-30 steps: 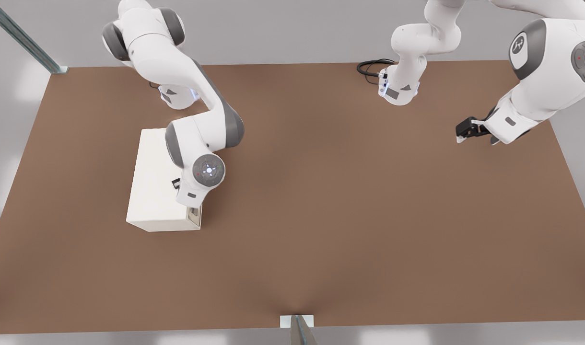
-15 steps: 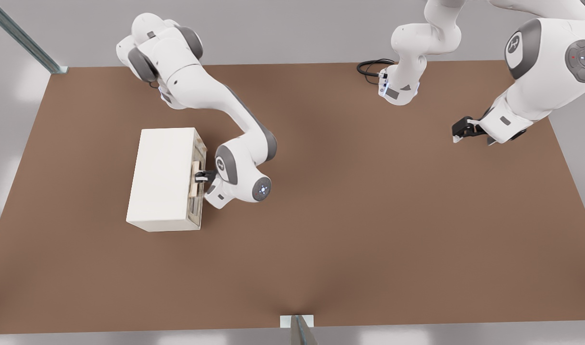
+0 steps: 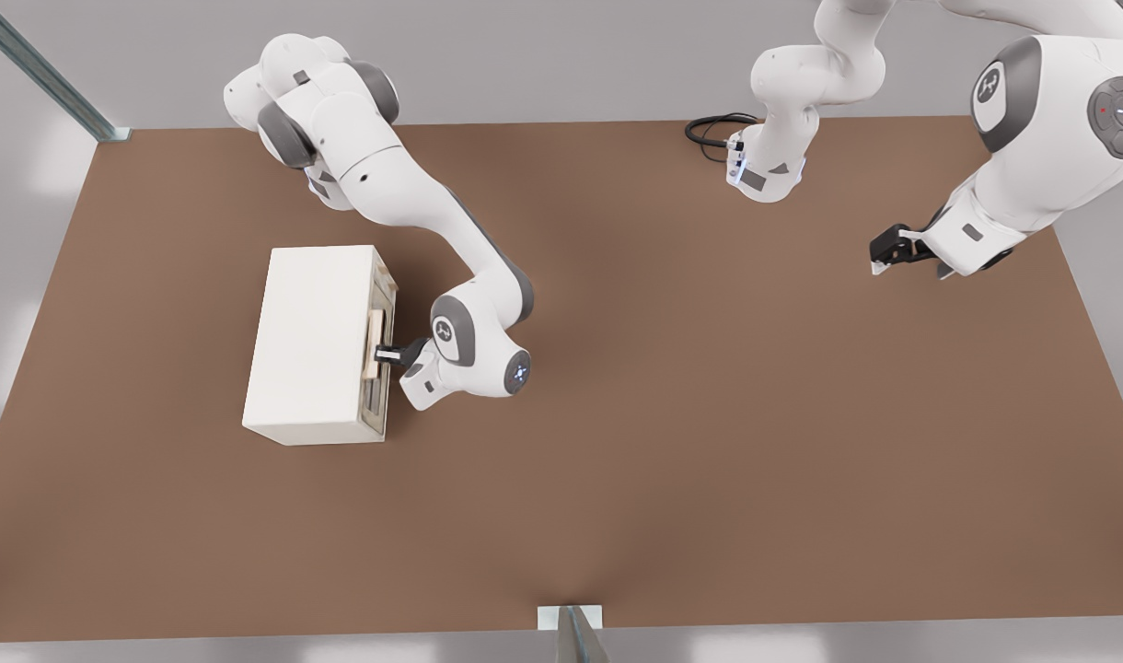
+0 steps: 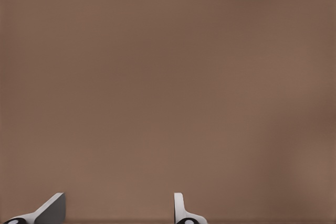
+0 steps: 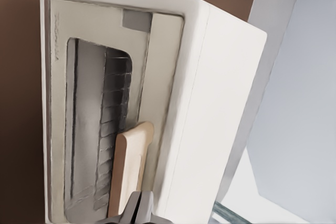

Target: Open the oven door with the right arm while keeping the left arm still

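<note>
A cream-white oven (image 3: 313, 341) stood on a brown table (image 3: 672, 414), toward the front view's left. Its door (image 3: 381, 345), with a greyish glass window (image 5: 100, 129) and a pale tan bar handle (image 3: 375, 344), faced the front view's right and sat closed against the oven body. The right arm (image 3: 405, 207) reached down beside the oven, and its black hand (image 3: 388, 354) was at the handle, fingers pressed together at the handle's middle.

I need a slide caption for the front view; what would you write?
Right arm's hand reaches the tan handle of the closed oven door.
</note>
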Robot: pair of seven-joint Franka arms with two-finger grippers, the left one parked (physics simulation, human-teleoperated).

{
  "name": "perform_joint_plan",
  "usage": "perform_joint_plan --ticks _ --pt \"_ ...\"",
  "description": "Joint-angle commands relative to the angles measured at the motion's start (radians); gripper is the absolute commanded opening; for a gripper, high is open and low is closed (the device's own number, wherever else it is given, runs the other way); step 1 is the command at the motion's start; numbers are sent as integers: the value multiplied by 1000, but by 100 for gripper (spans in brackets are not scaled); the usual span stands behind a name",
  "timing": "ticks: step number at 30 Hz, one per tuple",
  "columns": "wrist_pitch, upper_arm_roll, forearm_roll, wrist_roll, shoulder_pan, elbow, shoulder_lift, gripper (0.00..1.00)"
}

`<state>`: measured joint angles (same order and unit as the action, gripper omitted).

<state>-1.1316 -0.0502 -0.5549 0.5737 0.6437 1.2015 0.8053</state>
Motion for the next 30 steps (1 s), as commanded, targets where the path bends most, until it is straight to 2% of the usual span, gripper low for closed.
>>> perform_joint_plan --ticks 1,16,20,21,22,24,27,28,30 --pt "-7 0 -16 92 -1 1 -1 21" --pt "-8 3 -2 97 -1 38 3 21" --pt "-63 15 15 103 10 -40 -1 21" --pt "-142 15 65 149 14 -43 -3 21" --pt "-195 15 174 210 8 -65 -12 21" --pt "-214 13 426 178 -111 -59 -141 21" --pt "-212 -19 596 -218 -305 76 -411 21" --pt "-211 -22 656 -383 -403 177 -535 100" --pt "-214 -22 659 -457 -464 202 -586 100"
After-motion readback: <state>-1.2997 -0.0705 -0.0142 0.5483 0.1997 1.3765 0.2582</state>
